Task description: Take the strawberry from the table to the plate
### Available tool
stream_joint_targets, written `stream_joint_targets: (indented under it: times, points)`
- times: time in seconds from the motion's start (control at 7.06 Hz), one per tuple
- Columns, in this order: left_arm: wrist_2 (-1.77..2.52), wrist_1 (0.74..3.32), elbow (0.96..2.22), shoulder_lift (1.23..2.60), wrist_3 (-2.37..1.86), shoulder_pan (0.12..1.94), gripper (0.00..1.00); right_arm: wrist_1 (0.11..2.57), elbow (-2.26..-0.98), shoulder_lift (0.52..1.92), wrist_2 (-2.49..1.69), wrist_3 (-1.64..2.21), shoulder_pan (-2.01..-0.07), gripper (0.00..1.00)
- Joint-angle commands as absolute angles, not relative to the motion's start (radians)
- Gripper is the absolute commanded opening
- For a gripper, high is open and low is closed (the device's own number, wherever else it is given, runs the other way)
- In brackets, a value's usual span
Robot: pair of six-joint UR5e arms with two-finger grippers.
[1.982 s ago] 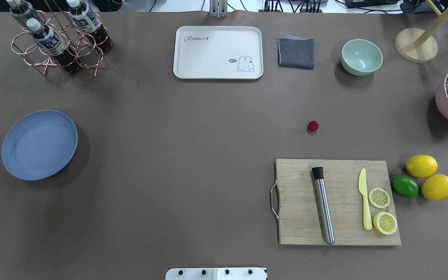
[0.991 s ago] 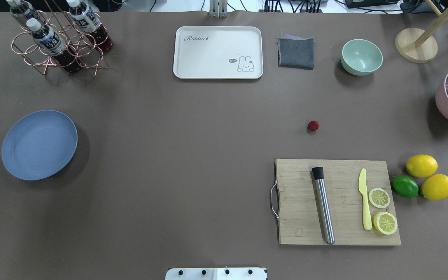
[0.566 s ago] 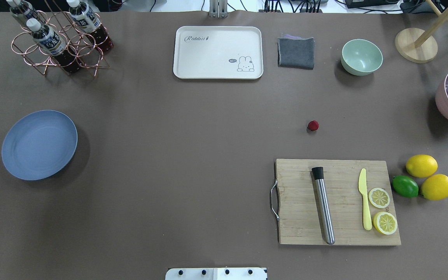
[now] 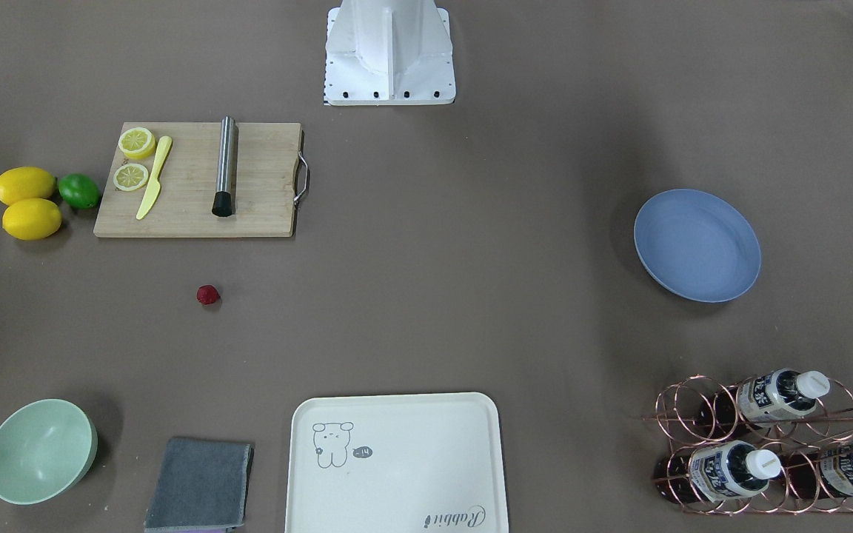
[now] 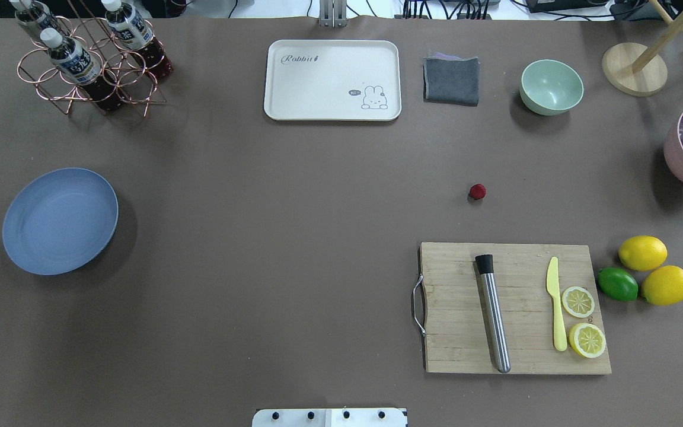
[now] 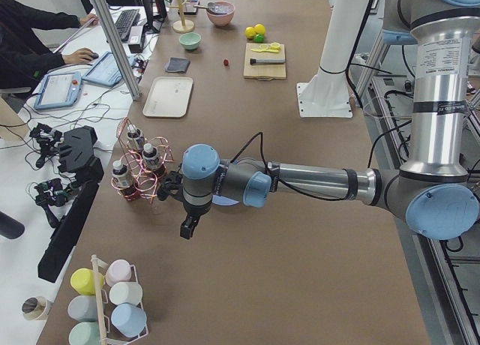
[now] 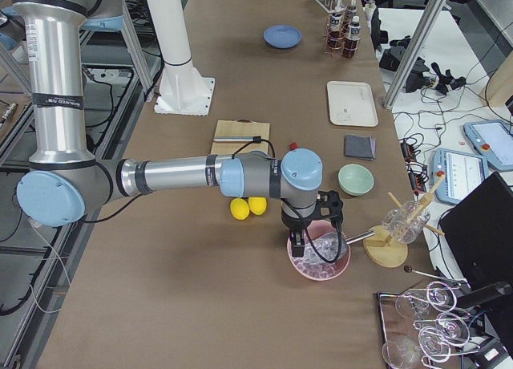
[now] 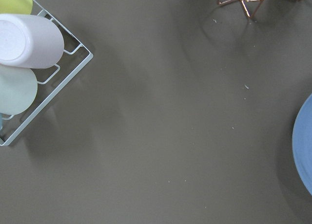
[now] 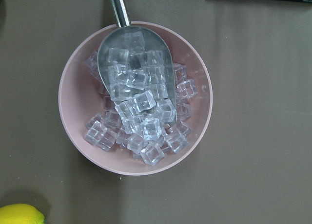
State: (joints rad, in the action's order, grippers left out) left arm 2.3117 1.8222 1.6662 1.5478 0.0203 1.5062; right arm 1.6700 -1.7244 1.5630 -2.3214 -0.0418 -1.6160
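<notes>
The small dark-red strawberry (image 5: 477,191) (image 4: 207,295) lies on the brown table (image 5: 288,207), just beyond the wooden cutting board. The blue-grey plate (image 5: 60,220) (image 4: 697,245) rests empty far across the table at the left end; its rim (image 8: 304,146) shows in the left wrist view. My left gripper (image 6: 189,226) hangs over bare table near the plate and bottle rack. My right gripper (image 7: 298,242) hovers above the pink ice bowl. Both grippers show only in the side views, so I cannot tell whether they are open or shut.
The cutting board (image 5: 513,308) carries a muddler, a yellow knife and lemon slices, with lemons (image 5: 642,252) and a lime beside it. A pink bowl (image 9: 73,97) holds ice and a scoop. A cream tray (image 5: 332,80), grey cloth, green bowl (image 5: 551,86), bottle rack (image 5: 89,59) and cup rack (image 8: 29,63) stand around.
</notes>
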Motion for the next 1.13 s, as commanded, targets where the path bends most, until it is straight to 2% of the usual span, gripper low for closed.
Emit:
stream_joint_targets:
  times: [0.0,0.14,0.42,0.71,0.85,0.99]
  points:
    - [2.312,2.033,1.655,1.540,-0.293,1.345,0.98,1.669,-1.811,1.557,-2.339,0.143,-1.538,1.00]
    - [2.316,2.195,1.614,1.540,-0.460,1.262,0.98,1.669,-1.851,1.555,-2.341,0.237,-1.485,1.00]
    - [2.306,2.554,1.431,1.557,-0.688,1.128,0.98,1.613,-1.897,1.543,-2.339,0.436,-1.387,1.00]
    - [2.210,2.669,1.367,1.568,-0.752,1.015,0.98,1.441,-1.888,1.545,-2.332,0.669,-1.283,1.00]
    - [2.192,2.671,1.355,1.575,-0.752,0.984,0.94,1.413,-1.887,1.543,-2.330,0.702,-1.261,1.00]
    - [2.189,2.671,1.350,1.578,-0.750,0.983,0.74,1.413,-1.885,1.540,-2.330,0.703,-1.256,1.00]
